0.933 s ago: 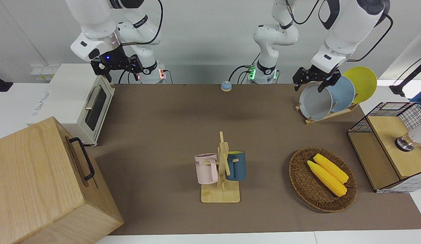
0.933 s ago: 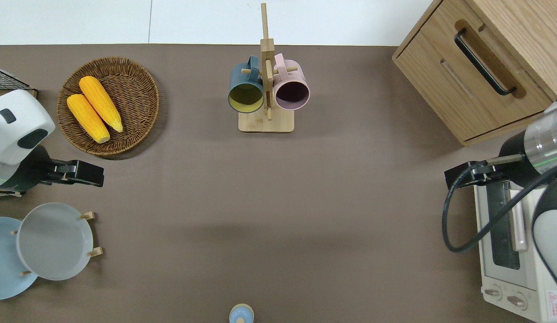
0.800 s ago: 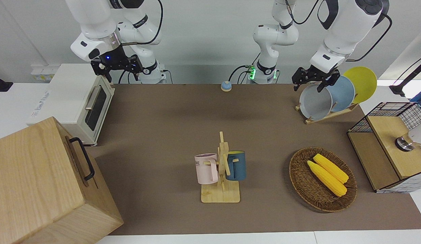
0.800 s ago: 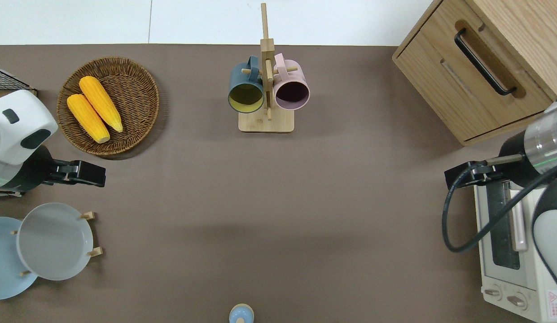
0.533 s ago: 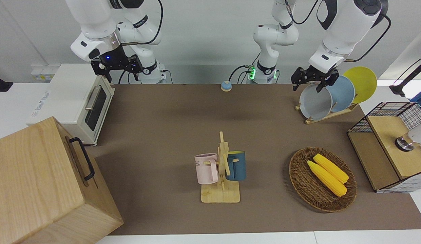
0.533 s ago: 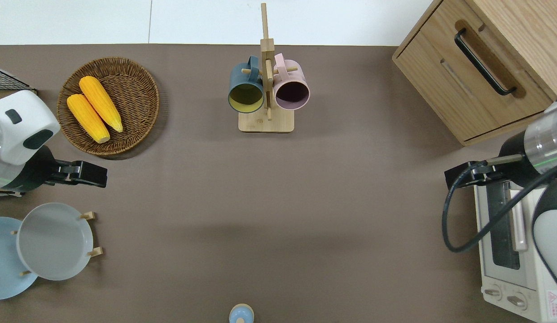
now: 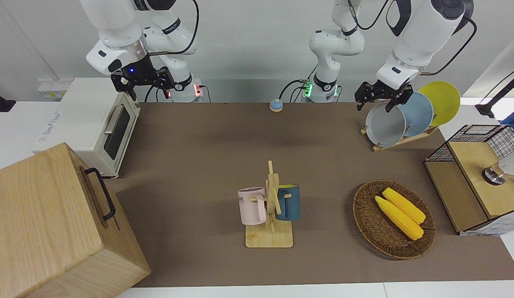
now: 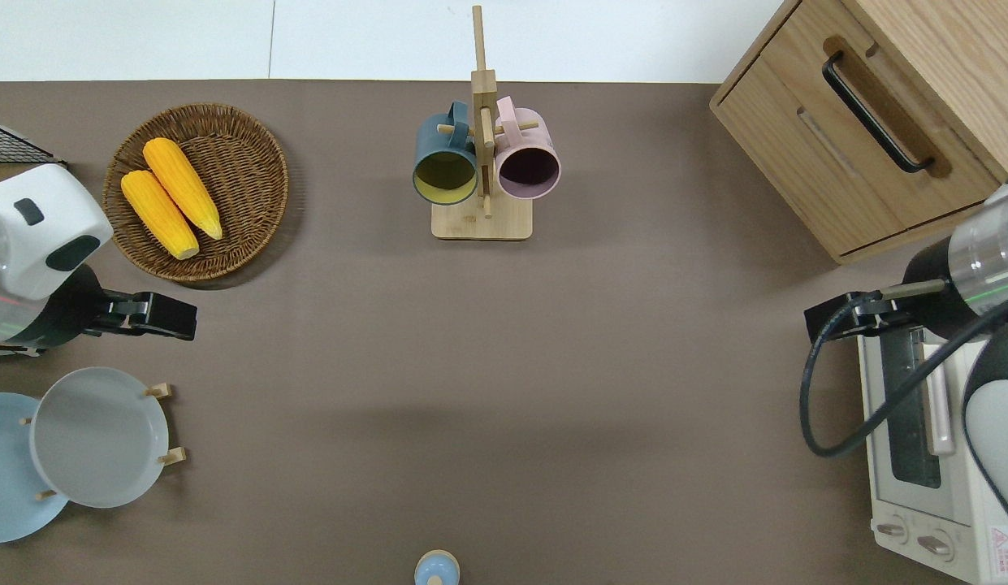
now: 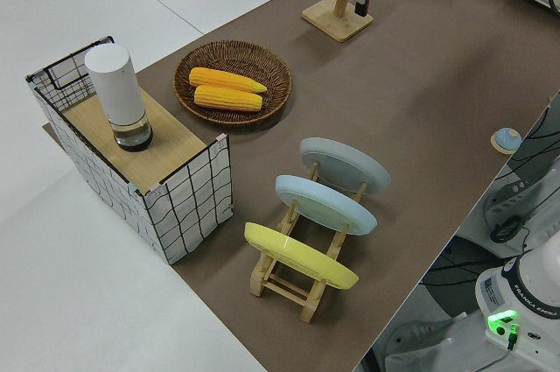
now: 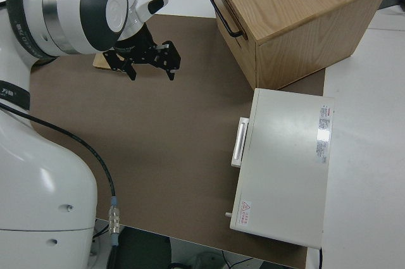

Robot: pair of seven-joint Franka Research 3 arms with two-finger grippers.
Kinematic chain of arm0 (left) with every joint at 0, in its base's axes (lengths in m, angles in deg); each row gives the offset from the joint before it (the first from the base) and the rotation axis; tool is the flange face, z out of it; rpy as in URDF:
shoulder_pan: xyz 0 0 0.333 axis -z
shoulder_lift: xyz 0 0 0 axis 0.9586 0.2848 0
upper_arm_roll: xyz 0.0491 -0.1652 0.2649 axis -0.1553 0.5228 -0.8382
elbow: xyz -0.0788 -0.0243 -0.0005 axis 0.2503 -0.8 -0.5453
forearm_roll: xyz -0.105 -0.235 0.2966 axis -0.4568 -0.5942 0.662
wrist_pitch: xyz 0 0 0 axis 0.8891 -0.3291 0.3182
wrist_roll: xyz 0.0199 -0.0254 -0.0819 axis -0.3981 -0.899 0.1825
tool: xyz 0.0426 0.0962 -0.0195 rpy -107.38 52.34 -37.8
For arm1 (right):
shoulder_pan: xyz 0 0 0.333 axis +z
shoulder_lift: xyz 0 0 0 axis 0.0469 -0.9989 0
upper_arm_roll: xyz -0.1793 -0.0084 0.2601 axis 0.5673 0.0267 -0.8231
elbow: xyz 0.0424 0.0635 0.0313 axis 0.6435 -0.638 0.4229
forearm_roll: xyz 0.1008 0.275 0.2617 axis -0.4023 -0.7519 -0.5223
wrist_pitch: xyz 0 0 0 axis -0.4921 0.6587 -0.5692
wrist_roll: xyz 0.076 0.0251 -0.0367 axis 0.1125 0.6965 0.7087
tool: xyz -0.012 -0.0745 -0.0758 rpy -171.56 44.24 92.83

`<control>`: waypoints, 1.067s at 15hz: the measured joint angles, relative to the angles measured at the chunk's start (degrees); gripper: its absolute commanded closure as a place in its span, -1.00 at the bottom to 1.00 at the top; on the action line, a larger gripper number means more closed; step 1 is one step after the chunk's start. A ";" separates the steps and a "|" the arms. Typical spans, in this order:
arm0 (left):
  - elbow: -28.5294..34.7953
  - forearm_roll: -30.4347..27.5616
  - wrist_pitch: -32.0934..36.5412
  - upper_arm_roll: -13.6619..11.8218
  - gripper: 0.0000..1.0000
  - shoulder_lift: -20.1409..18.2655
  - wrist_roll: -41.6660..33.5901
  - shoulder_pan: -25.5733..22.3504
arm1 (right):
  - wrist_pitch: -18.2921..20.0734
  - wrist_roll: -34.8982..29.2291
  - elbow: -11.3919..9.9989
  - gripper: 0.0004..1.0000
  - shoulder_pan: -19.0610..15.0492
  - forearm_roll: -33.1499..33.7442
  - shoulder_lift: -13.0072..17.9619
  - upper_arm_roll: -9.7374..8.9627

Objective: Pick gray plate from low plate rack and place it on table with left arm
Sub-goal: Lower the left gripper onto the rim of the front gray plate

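You have a wide bare stretch of bench point(image 8: 504, 390) mid-table, between the low plate rack point(image 7: 399, 140) and the toaster oven point(image 8: 918, 439). Farther from the robots, the mug stand point(image 8: 481, 162) and the corn basket point(image 8: 252, 236) stand in the way. The left hand point(image 8: 158, 317) hangs over bare mat between basket and gray plate point(image 8: 97, 439). The right arm is parked.

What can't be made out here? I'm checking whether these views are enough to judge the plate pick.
- light blue plate: overhead view, cut by the frame edge and overlapped by the gray plate.
- yellow plate: absent from the overhead view, outside the frame.
- low plate rack: front view, mostly hidden by the plates.
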 measured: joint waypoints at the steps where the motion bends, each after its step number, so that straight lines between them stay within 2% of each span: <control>1: 0.09 0.00 0.45 -0.03 -0.99 -0.08 0.03 0.00 | 0.00 0.00 0.00 -0.97 0.00 0.00 0.00 0.00; 5: 4.14 0.00 0.90 -0.15 -0.99 -3.01 0.03 -0.01 | 0.00 0.00 0.00 -0.97 0.00 0.00 0.00 0.00; 12: 18.67 0.00 -4.96 -0.21 -0.99 -14.22 0.03 -0.01 | 0.00 0.00 0.00 -0.97 0.00 0.00 0.00 0.00; 16: 20.51 0.05 -5.69 -0.41 -0.99 -15.77 0.04 -0.06 | 0.00 0.00 0.00 -0.97 0.00 0.00 0.00 0.00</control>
